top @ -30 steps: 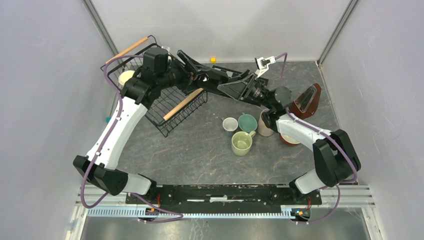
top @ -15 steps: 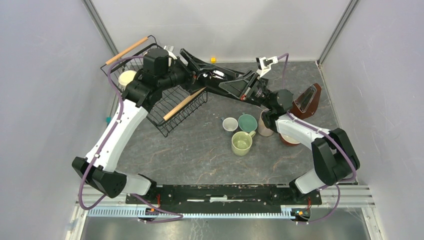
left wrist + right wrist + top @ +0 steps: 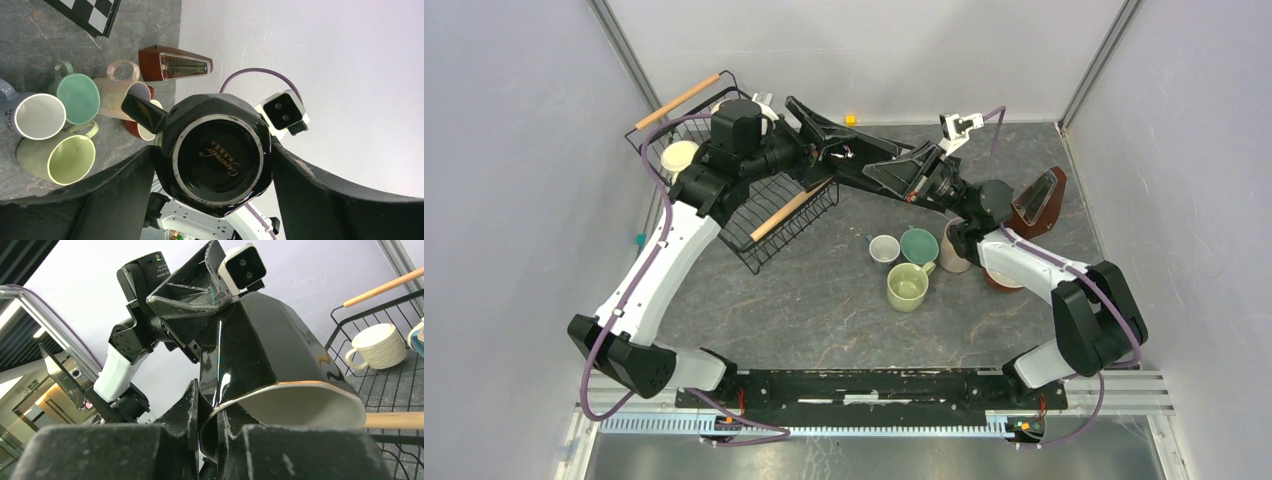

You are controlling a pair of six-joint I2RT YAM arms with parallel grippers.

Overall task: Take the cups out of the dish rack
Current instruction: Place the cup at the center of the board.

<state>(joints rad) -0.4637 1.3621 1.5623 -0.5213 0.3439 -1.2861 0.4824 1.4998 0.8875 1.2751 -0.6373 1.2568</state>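
A black cup (image 3: 848,152) hangs in the air to the right of the dish rack (image 3: 759,225), between both grippers. In the left wrist view its base (image 3: 217,150) faces the camera. My left gripper (image 3: 212,172) is open, its fingers flanking the cup with a hairline gap on the right. My right gripper (image 3: 207,415) is shut on the black cup (image 3: 260,350), one finger inside the rim and one outside. A cream cup (image 3: 377,346) lies in the rack (image 3: 395,390). White (image 3: 884,248), teal (image 3: 918,245) and light green (image 3: 908,286) cups stand on the table.
A beige-pink cup (image 3: 954,250) and a red-brown cup (image 3: 1002,275) stand beside the brown metronome (image 3: 1039,200). The rack's wooden handle (image 3: 789,208) runs just under the held cup. A checkered board (image 3: 87,12) lies beyond the cups. Grey walls close three sides.
My right gripper has closed on the black cup's rim. My left gripper's jaws have widened a little around it. Both arms have hardly shifted.
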